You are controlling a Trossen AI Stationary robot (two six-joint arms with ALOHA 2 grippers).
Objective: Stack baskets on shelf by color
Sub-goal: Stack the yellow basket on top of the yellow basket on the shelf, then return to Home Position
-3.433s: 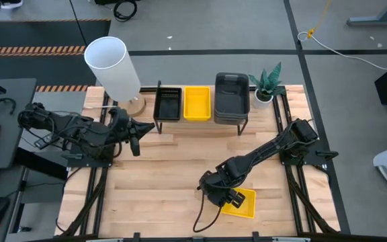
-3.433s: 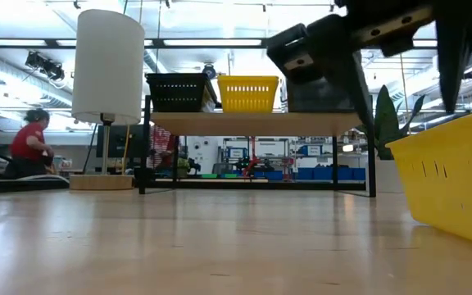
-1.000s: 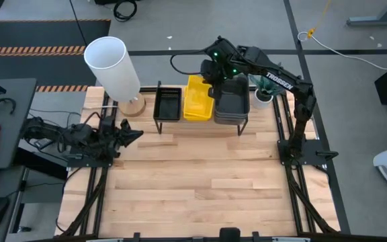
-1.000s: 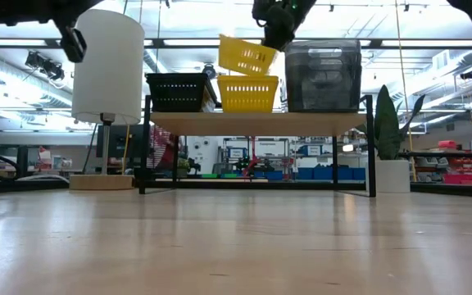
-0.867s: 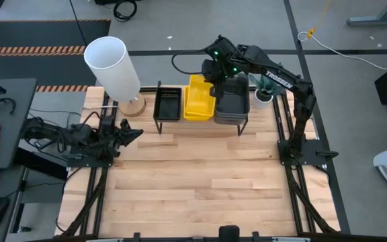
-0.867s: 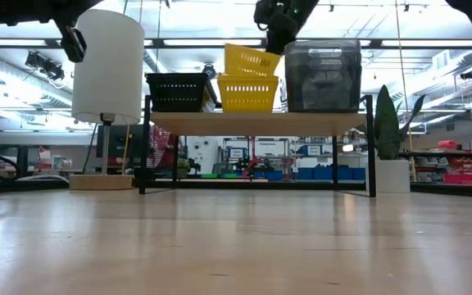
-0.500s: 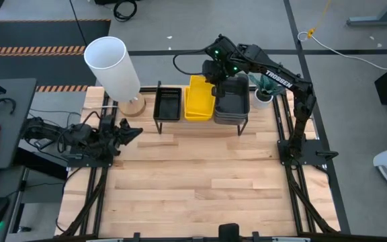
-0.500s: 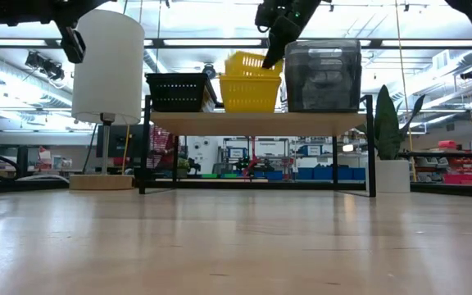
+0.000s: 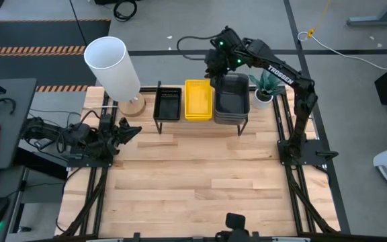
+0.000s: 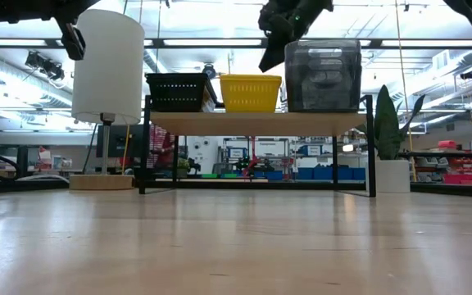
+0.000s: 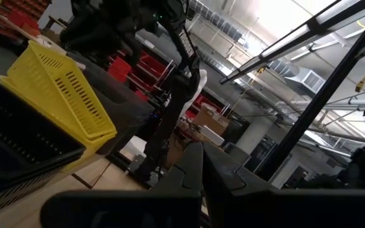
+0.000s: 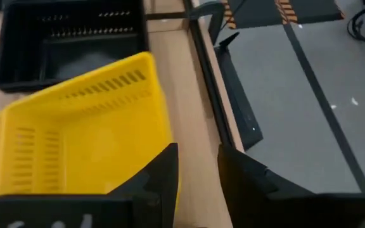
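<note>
Right end effector (image 9: pixel 215 66) hangs above the far edge of the shelf (image 9: pixel 200 123), over the gap between the yellow baskets and the grey ones, its fingers (image 12: pixel 157 174) parted with nothing between them; in its own wrist view the yellow baskets (image 12: pixel 81 136) lie just beyond the fingertips, apart from them. Left end effector (image 9: pixel 134 130) waits high over the left side of the surface (image 9: pixel 193 181), near the lamp base, its fingers pressed together and holding nothing. On the surface, toward the far edge, stands the shelf, a light wooden plank on thin black legs. A tall lamp (image 9: pixel 113 67) with a white cylindrical shade stands at the far left corner, just left of the shelf. On the shelf's right end sits the stack of dark grey baskets (image 9: pixel 231 97), the highest pile of the three in the low view (image 10: pixel 322 75). In the middle sit the yellow baskets (image 9: pixel 198 99), nested level one inside another so that the low view (image 10: pixel 251 93) shows them as a single squat block; how many are nested cannot be told. On the left end sit the black slotted baskets (image 9: pixel 168 102), just beside the yellow ones and about level with them. A small potted plant (image 9: pixel 266 86) in a white pot stands at the far right, just beside the shelf's right end.
</note>
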